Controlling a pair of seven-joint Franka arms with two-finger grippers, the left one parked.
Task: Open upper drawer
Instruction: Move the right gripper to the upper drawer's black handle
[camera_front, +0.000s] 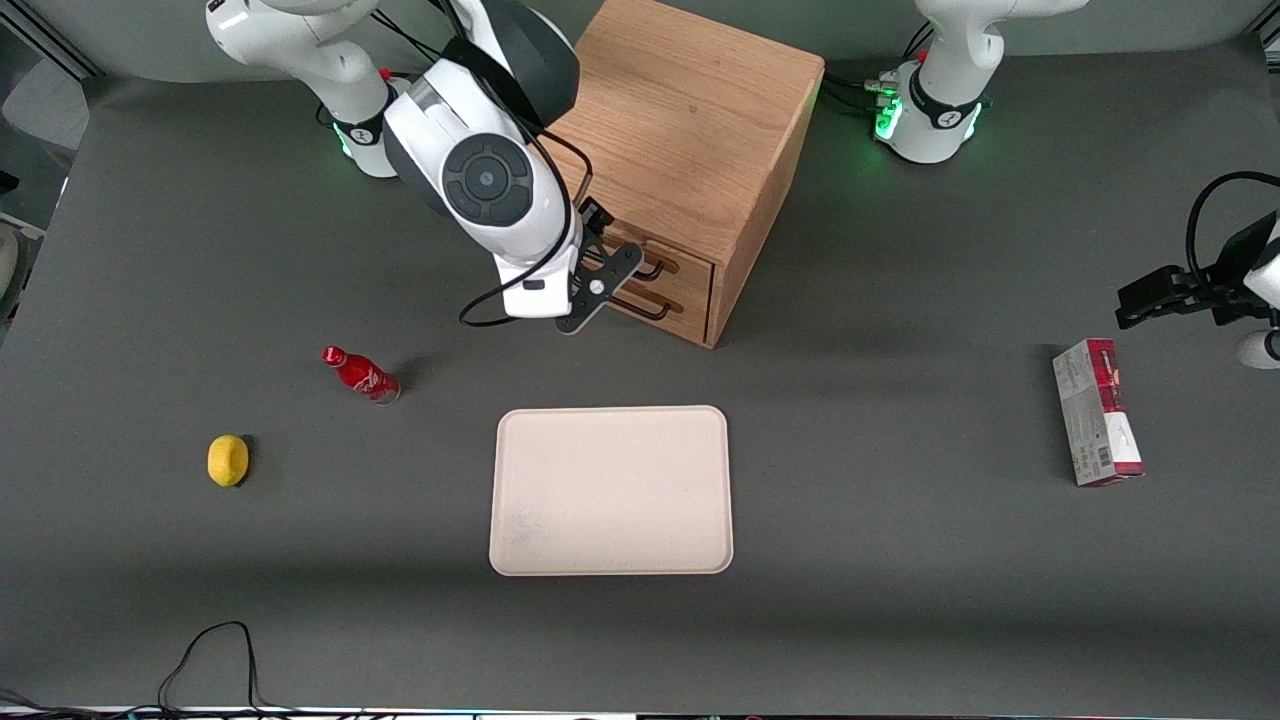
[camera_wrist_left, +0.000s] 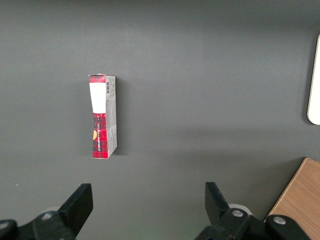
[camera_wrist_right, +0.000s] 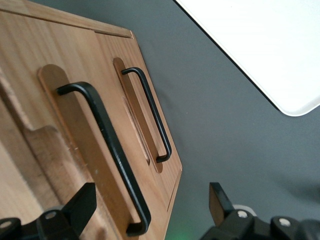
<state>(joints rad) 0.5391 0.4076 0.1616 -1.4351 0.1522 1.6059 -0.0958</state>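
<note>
The wooden cube cabinet (camera_front: 690, 120) stands at the back of the table, its two drawers facing the working arm's end. The upper drawer (camera_front: 683, 264) is closed, and so is the lower drawer (camera_front: 688, 303) beneath it. My right gripper (camera_front: 612, 272) hangs close in front of the drawer fronts, mostly hidden under its own wrist in the front view. In the right wrist view the gripper (camera_wrist_right: 150, 205) is open. One end of the upper drawer's black wire handle (camera_wrist_right: 107, 150) lies between the fingers (camera_wrist_right: 82, 205) without touching them. The lower handle (camera_wrist_right: 150, 115) is beside it.
A cream tray (camera_front: 610, 490) lies nearer the front camera than the cabinet, also seen in the right wrist view (camera_wrist_right: 260, 40). A red bottle (camera_front: 360, 373) and a lemon (camera_front: 228, 460) lie toward the working arm's end. A red-and-grey box (camera_front: 1095, 410) lies toward the parked arm's end.
</note>
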